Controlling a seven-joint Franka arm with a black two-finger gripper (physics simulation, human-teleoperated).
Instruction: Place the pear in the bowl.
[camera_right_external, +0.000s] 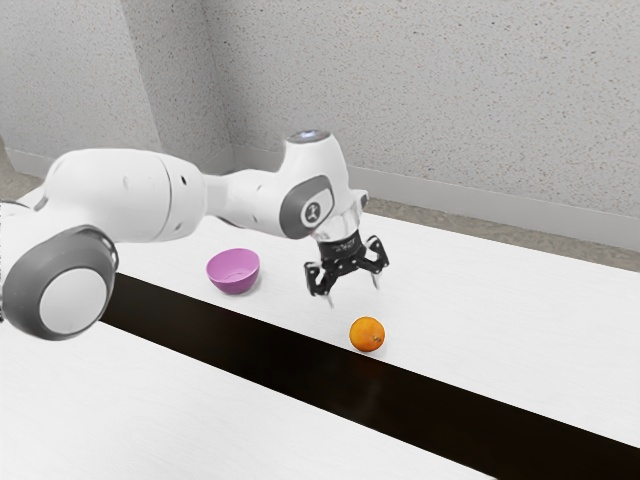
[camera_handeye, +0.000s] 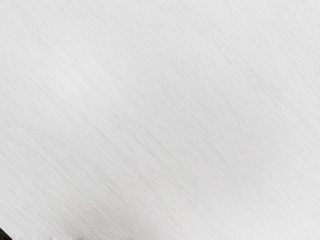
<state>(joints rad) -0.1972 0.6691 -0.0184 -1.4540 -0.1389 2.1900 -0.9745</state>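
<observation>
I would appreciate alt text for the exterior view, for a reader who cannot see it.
A white robot arm holds its open, empty tool above a white table, near an orange; an empty purple bowl sits toward the exterior view's left.

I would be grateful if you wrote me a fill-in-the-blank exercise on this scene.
The round fruit by the dark strip is an ____.
The pincer is not shut but ____.
The bowl is empty: it holds ____.
Apart from the strip, the table is ____ in color.

Missing words: orange; open; nothing; white.
</observation>
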